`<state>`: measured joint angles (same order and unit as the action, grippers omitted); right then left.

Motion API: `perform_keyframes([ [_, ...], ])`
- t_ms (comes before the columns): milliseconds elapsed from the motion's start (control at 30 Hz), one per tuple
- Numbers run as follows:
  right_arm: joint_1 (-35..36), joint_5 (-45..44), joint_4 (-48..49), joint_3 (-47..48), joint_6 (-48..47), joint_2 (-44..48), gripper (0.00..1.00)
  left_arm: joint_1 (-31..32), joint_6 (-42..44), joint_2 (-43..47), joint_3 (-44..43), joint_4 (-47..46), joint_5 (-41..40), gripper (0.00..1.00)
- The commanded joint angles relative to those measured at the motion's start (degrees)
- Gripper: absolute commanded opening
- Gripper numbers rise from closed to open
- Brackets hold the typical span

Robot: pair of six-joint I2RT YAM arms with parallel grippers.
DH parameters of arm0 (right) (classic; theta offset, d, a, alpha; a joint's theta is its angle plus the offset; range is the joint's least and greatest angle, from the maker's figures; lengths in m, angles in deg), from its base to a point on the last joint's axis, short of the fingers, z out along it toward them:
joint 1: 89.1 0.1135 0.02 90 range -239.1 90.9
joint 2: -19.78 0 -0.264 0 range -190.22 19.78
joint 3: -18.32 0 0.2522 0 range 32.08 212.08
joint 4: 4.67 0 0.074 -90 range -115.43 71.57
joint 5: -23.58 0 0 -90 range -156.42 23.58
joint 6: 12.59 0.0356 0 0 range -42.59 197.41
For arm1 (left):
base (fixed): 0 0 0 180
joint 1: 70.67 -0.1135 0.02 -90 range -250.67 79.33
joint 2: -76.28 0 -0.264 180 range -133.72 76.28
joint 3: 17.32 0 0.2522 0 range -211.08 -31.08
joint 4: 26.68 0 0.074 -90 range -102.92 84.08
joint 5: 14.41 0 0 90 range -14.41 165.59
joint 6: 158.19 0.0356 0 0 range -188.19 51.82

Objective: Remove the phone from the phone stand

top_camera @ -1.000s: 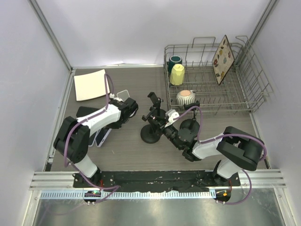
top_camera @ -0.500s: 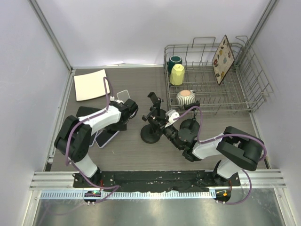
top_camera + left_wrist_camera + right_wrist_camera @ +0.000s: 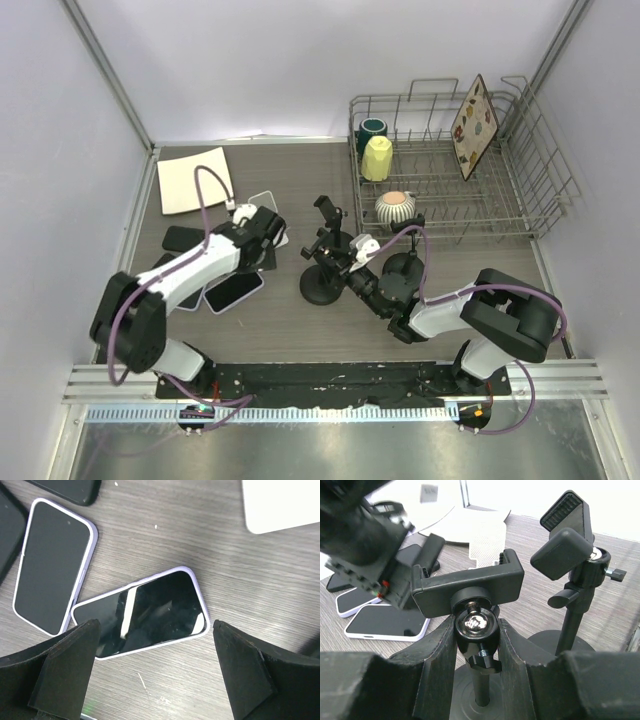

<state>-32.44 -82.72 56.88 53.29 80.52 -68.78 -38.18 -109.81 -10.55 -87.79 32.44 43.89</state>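
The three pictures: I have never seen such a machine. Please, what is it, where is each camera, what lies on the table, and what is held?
Two robot arms stand at the near edge of a table. One picture looks down from above; the other two come from a camera on each wrist. The left gripper is open above a lilac-cased phone lying flat, with other phones beside it. The right gripper is shut on the phone stand, whose clamp is empty. A dish rack stands further back.
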Motion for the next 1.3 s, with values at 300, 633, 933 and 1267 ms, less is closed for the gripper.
perform_keyframes([
  [300, -0.50, 0.74, -9.64, 0.84, -1.54, 2.93, 0.47, -0.41, 4.88, 33.63, 3.27, -9.15, -6.70, 1.00],
  [633, -0.41, 4.34, -33.16, 6.12, 2.86, 19.79, 0.89, -0.41, 15.42, 64.31, 9.16, -16.36, -11.28, 1.00],
  [933, -0.50, -0.90, -62.10, 15.69, 0.50, 38.18, 0.97, -0.41, 24.75, 79.87, 9.33, -19.17, -11.89, 1.00],
  [1267, -0.68, -30.45, -68.55, 19.84, -11.79, 53.74, 0.98, -0.41, 31.07, 86.12, 8.63, -24.26, -11.81, 1.00],
])
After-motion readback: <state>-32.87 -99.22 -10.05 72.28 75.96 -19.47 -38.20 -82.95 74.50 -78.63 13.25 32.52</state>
